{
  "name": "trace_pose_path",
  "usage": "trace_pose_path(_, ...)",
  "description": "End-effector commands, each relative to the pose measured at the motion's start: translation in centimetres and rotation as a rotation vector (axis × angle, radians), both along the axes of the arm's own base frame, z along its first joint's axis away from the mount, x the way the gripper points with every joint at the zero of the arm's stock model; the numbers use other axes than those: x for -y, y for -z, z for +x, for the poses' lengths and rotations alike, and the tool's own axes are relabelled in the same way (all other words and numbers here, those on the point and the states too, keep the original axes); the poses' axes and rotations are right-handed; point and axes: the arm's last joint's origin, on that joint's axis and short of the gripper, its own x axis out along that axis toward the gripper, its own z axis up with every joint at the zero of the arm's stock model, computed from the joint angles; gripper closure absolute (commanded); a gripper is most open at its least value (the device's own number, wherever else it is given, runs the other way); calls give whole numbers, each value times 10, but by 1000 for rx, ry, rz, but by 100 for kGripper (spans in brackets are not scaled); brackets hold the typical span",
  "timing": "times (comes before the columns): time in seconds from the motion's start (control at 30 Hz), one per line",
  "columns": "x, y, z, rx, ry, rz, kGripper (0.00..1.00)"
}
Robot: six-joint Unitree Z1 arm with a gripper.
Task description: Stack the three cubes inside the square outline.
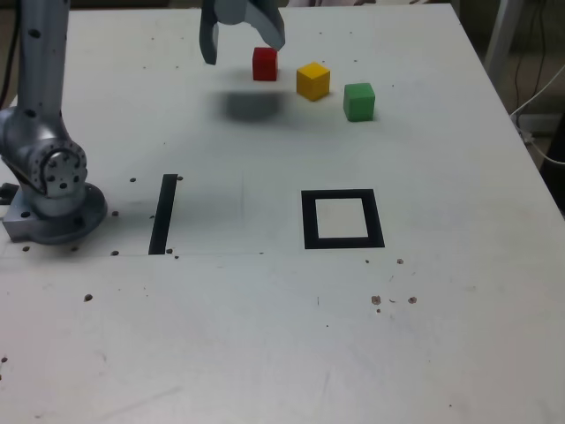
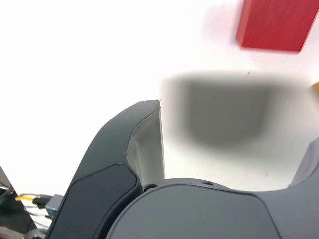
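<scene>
Three cubes [image 1: 311,81] show in the exterior view; the wrist view catches red [image 2: 275,24] beyond the empty, spread tool [image 2: 234,144].

The arm's base [image 1: 48,190] sits at the left edge of the exterior view, its grey column rising up the frame's upper left corner. The gripper [image 1: 243,40] hangs at the top centre of that view, clear of the surface, jaws spread wide and pointing down. In the wrist view one dark finger [image 2: 134,149] fills the lower left, the other just shows at the right edge.
</scene>
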Motion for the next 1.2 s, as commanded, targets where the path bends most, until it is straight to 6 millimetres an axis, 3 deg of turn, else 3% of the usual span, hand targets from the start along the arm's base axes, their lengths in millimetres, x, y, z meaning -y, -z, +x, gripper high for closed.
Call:
trace_pose_path(0.0, -9, 4, 2, -7, 1, -10, 1)
trace_pose_path(0.87, -68, 51, 33, -61, -9, -84, 10)
trace_pose_path(1.0, -72, 54, 36, -58, -13, -86, 18)
trace_pose_path(1.17, -73, 51, 37, -56, -17, -80, 38)
